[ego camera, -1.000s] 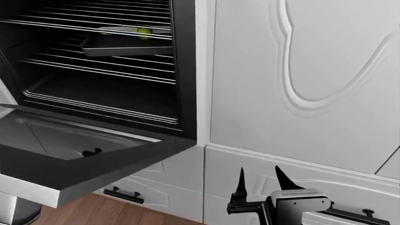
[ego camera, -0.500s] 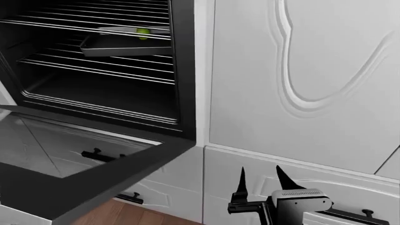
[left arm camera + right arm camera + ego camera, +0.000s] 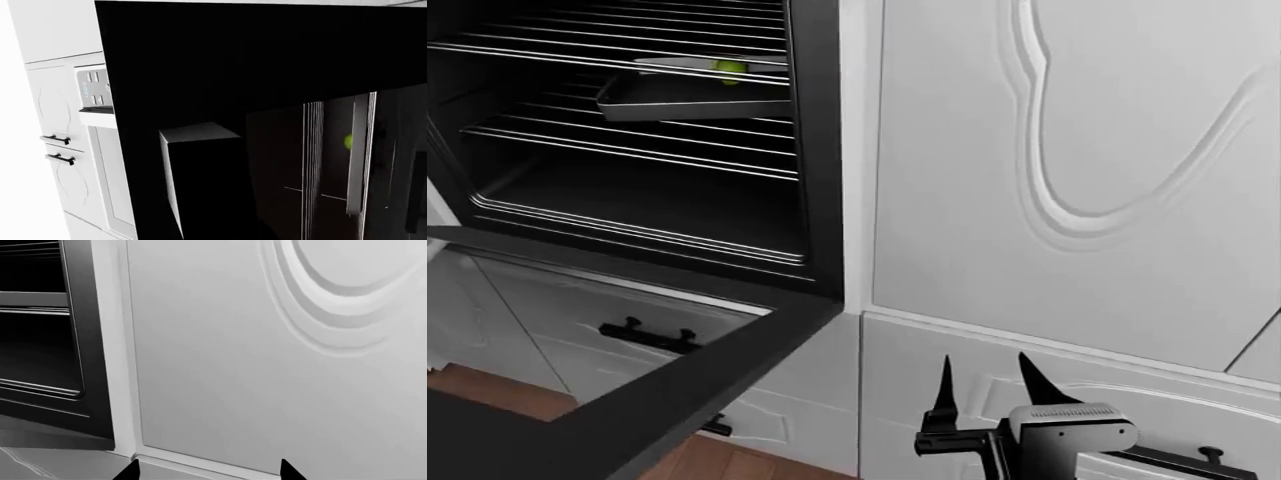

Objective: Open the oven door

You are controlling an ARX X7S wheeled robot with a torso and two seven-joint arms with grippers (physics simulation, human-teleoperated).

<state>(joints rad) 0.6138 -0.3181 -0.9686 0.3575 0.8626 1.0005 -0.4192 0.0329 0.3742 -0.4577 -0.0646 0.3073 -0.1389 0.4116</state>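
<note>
The oven door (image 3: 654, 400) hangs open at the lower left of the head view, hinged along the bottom edge of the oven opening (image 3: 627, 200). Its long axis runs sideways along the cabinet front, and its free edge points out from the oven and downward. Through the door's glass, a white drawer front with a black handle (image 3: 647, 335) is visible below. Inside the oven, wire racks (image 3: 627, 145) run across the opening, and a tray (image 3: 687, 100) sits on one with a small green object (image 3: 733, 68). A carved white cabinet door (image 3: 1068, 170) stands beside the oven. The right gripper (image 3: 981, 385) is near the lower cabinet, fingers spread and holding nothing. The left gripper cannot be seen.
</note>
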